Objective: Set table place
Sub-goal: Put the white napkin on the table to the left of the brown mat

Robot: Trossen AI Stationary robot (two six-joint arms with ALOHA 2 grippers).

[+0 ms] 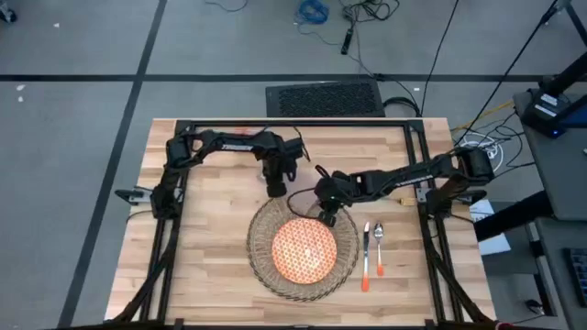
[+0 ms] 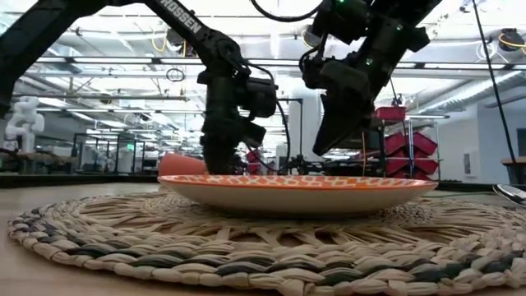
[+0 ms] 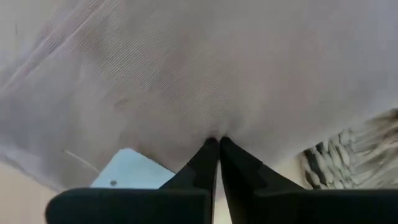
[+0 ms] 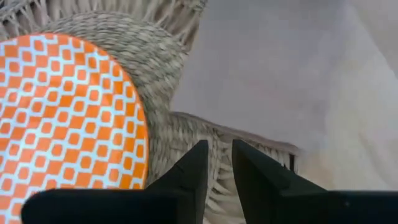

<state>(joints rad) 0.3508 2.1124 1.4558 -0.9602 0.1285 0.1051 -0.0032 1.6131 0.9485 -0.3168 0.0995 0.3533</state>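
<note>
left end effector (image 3: 218, 144) pinched on the napkin (image 3: 205, 74), right end effector (image 4: 217, 155) narrowly parted over the placemat (image 4: 186, 134); cloth may slip if dragged.

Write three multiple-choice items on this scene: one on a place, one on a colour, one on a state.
1. The two slim pieces of cutlery lie:
A. on the plate
B. on the light-wood table, beside the round woven wicker placemat
C. under the left arm

2. The round patterned plate is:
A. blue
B. green
C. orange

3. The left end effector is:
A. shut on the beige cloth napkin
B. open and empty
C. holding a cup

Key: 1 B, the high view shows them on wood on the right arm's side of the mat; 2 C, an orange lattice pattern; 3 A, the fingers meet, pinching cloth.
</note>
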